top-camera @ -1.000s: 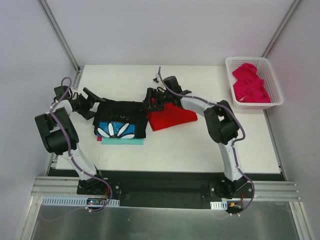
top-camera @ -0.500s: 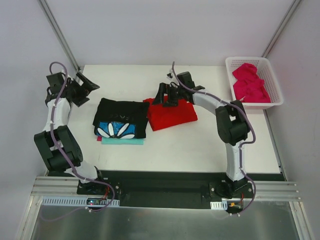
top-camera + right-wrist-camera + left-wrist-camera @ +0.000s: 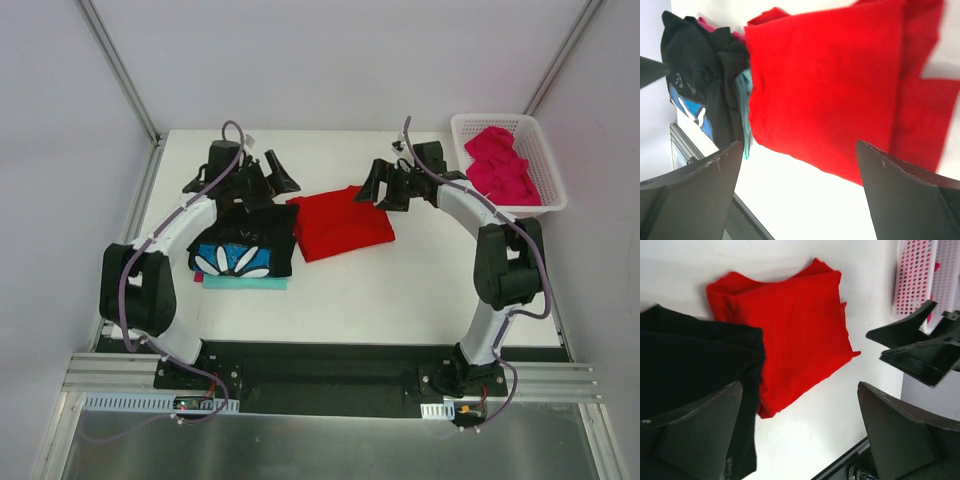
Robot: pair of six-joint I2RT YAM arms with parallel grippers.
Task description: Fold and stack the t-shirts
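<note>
A folded bright red t-shirt (image 3: 340,222) lies flat mid-table. Left of it and touching it, the black t-shirt with the blue-and-white flower print (image 3: 240,246) sits folded on a teal cloth (image 3: 245,283). My left gripper (image 3: 270,180) hangs open over the black shirt's back edge, pointing at the red one (image 3: 790,320); nothing is between its fingers. My right gripper (image 3: 380,188) stands open just behind the red shirt's right corner, holding nothing. From the right wrist, the red shirt (image 3: 825,90) fills the view, the black one (image 3: 695,85) beyond. Magenta-pink t-shirts (image 3: 500,165) lie crumpled in the basket.
The white lattice basket (image 3: 515,210) stands at the table's back right corner and shows in the left wrist view (image 3: 920,275). A pink edge peeks from under the stack's left side (image 3: 197,276). Bare white table (image 3: 400,290) runs along the front and right of the shirts.
The left arm swung from the table's far left edge in over the black shirt. The right gripper drew back to the right. The right gripper opened wider.
</note>
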